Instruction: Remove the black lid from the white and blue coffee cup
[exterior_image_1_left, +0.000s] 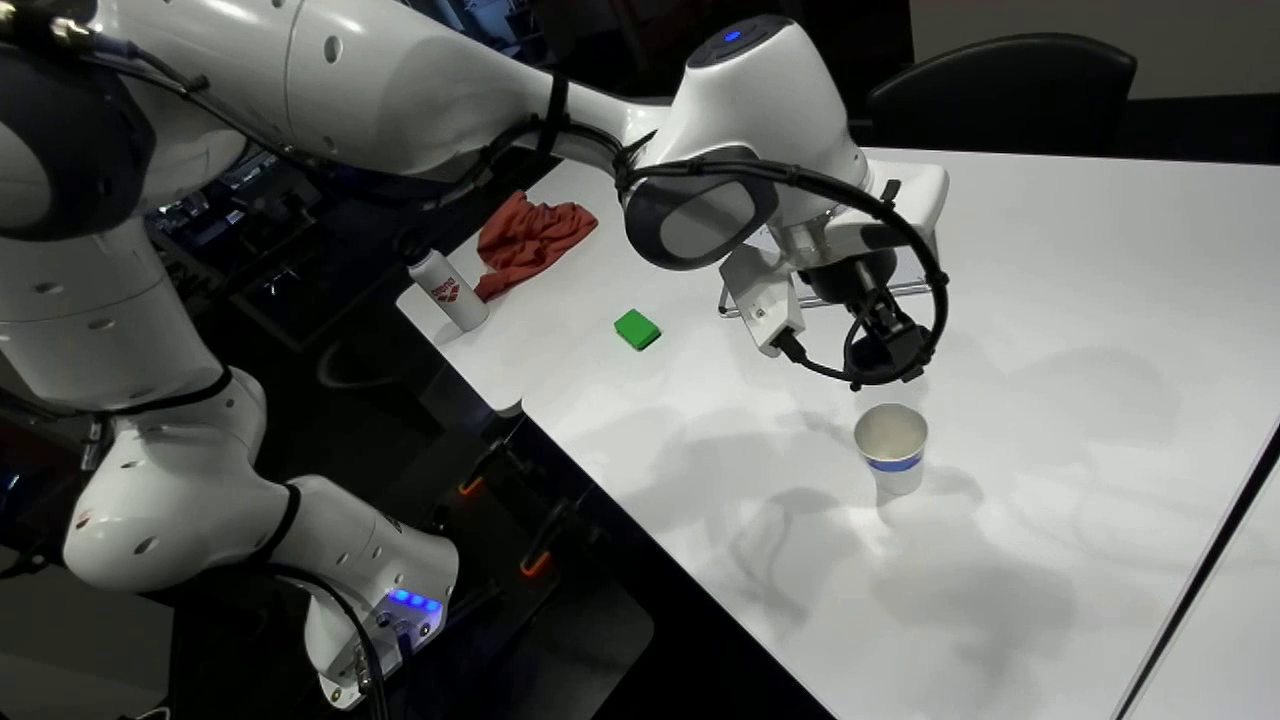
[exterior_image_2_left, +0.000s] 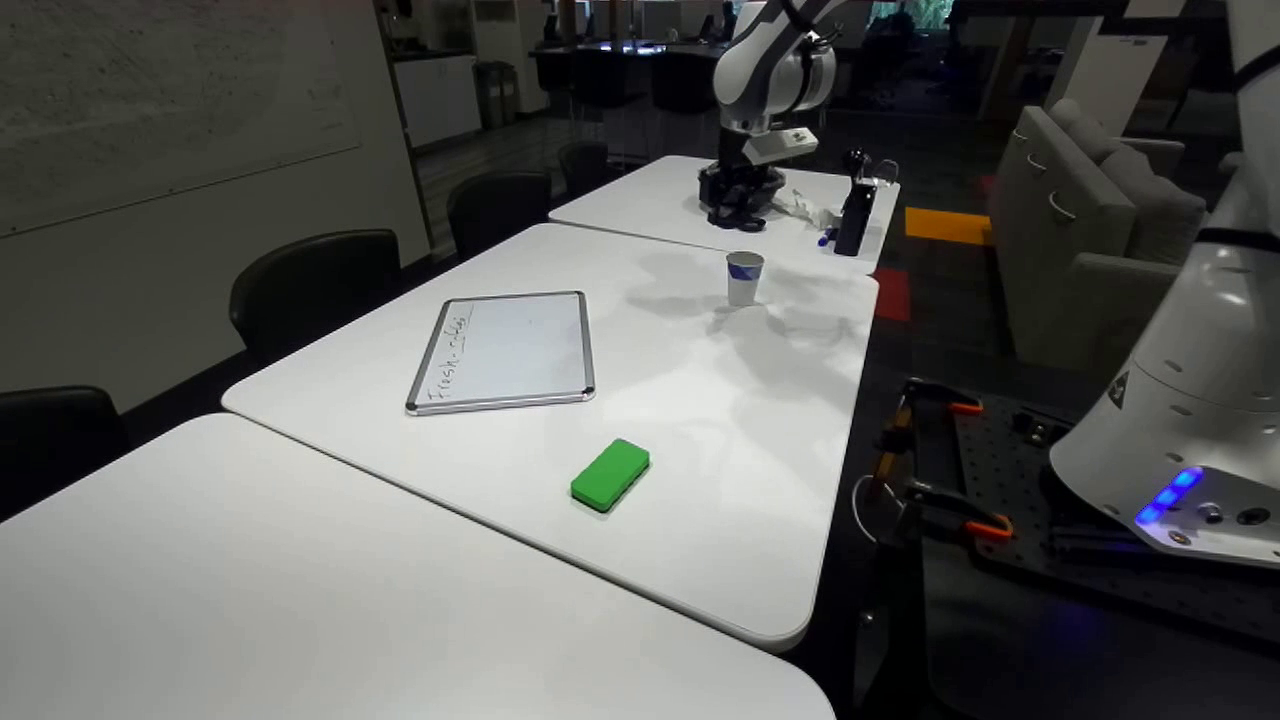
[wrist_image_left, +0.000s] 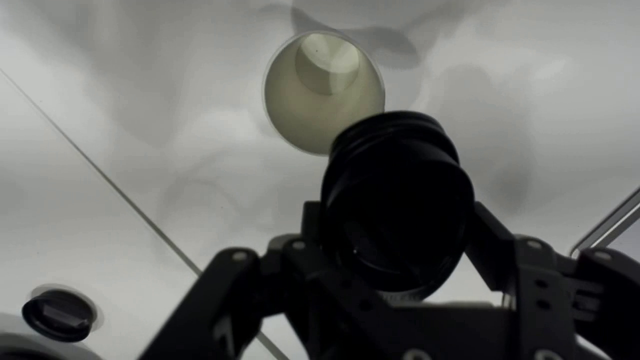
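The white and blue coffee cup (exterior_image_1_left: 890, 450) stands upright and uncovered on the white table. It also shows in an exterior view (exterior_image_2_left: 743, 278) and in the wrist view (wrist_image_left: 322, 95), where its pale inside is visible. My gripper (wrist_image_left: 397, 220) has one finger on each side of the black lid (wrist_image_left: 395, 200) and is shut on it. The lid overlaps the near edge of the cup's rim in the wrist view, but is held apart from the cup. In an exterior view my gripper (exterior_image_1_left: 895, 350) is above and behind the cup; the lid blends with the dark fingers.
A green eraser (exterior_image_2_left: 610, 475) and a framed whiteboard (exterior_image_2_left: 505, 350) lie on the table. A white bottle (exterior_image_1_left: 450, 290) and a red cloth (exterior_image_1_left: 535, 240) are near its corner. A black upright object (exterior_image_2_left: 855, 218) stands beyond the seam. A dark round object (wrist_image_left: 59, 315) shows at lower left.
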